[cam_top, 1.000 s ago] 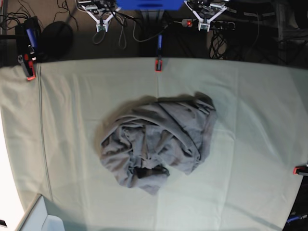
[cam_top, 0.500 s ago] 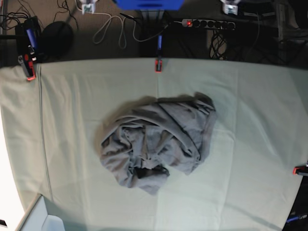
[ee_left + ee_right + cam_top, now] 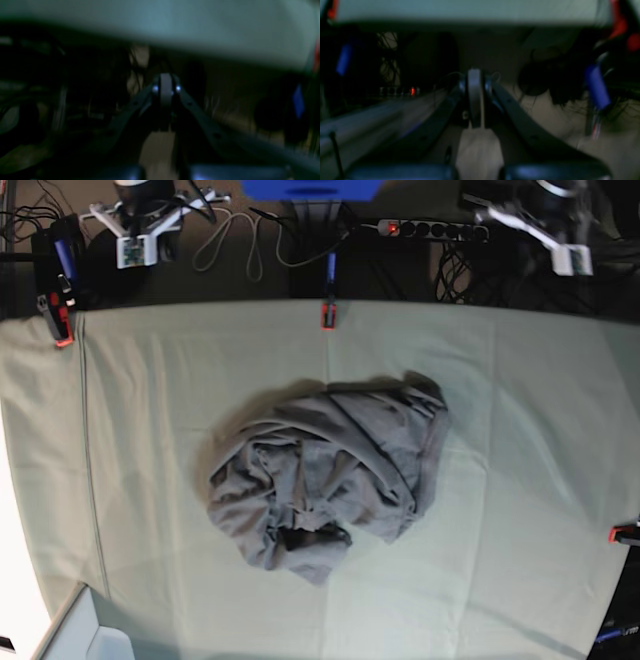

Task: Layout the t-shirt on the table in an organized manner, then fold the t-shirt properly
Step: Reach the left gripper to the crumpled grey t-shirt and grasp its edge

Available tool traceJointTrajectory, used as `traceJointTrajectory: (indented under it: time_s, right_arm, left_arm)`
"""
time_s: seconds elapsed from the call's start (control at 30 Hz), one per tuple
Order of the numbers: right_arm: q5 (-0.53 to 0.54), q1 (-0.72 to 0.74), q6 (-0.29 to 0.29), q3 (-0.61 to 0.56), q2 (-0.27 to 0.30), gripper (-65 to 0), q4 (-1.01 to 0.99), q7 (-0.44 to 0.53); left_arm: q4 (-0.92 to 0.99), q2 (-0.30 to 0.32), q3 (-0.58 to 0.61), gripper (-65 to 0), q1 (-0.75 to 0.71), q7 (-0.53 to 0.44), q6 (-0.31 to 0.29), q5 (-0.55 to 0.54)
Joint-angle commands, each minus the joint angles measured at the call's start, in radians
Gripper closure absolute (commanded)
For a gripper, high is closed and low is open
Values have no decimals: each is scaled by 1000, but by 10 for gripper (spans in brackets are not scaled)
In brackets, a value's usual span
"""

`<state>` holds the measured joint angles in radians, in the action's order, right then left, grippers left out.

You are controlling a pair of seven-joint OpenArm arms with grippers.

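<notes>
crumpled t-shirt (image 3: 328, 470) mid table (image 3: 540, 430)

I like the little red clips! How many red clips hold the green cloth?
3: one red clip at the far edge's middle, one at the far left corner, one at the right edge. Others may be hidden.

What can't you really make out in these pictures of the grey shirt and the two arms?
- t-shirt, base view: bunched in a heap on the table, so its sleeves and collar are lost in its own folds.
- Both wrist views: dark and blurred; the shirt is out of frame.
- left gripper and right gripper, base view: too small to read the fingers.
</notes>
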<state>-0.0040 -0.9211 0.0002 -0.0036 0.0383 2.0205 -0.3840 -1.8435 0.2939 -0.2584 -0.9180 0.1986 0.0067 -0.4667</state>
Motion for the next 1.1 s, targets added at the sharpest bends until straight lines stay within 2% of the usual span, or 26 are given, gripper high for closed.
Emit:
traceJointTrajectory:
  time_s: [0.0,0.07,0.13,0.2,0.27,0.37,0.43,0.53,0.63,0.83,1.07]
  right_arm:
    - [0,-6,5,-2,-2,0,18,4]
    - [0,27,5,-3,-2,0,18,4]
    - [0,46,7,-3,-2,0,18,4]
    - [-1,66,7,-3,-1,0,18,4]
    - [-1,87,7,-3,10,-14,18,4]
    - [-1,106,8,-11,25,-110,19,6]
    - [-1,115,8,-19,28,-179,19,6]
    - [-1,116,8,-19,41,-267,18,7]
    - [-1,127,8,-19,41,-309,16,6]
    - [-1,141,8,-19,42,-310,13,0]
    - [-1,181,8,-19,42,-310,10,-94]
  left_arm:
    - [-34,-17,-23,-4,-14,-8,-3,-2]
    - [-78,-42,-52,-6,23,12,-3,-2]
    - [-104,-58,-74,-22,76,77,-3,-2]
    - [-111,-74,-89,-78,145,161,-3,-4]
    - [-111,-92,-97,-165,224,240,-4,-4]
    - [-109,-132,-123,-287,322,325,-4,-2]
    - [-106,-147,-123,-332,394,355,-4,3]
    - [-35,-149,-95,-336,491,371,-4,-2]
    - [90,-150,-48,-337,589,368,-4,-2]
    - [290,-200,5,-338,744,367,-4,3]
    - [443,-241,6,-338,854,367,-4,3]
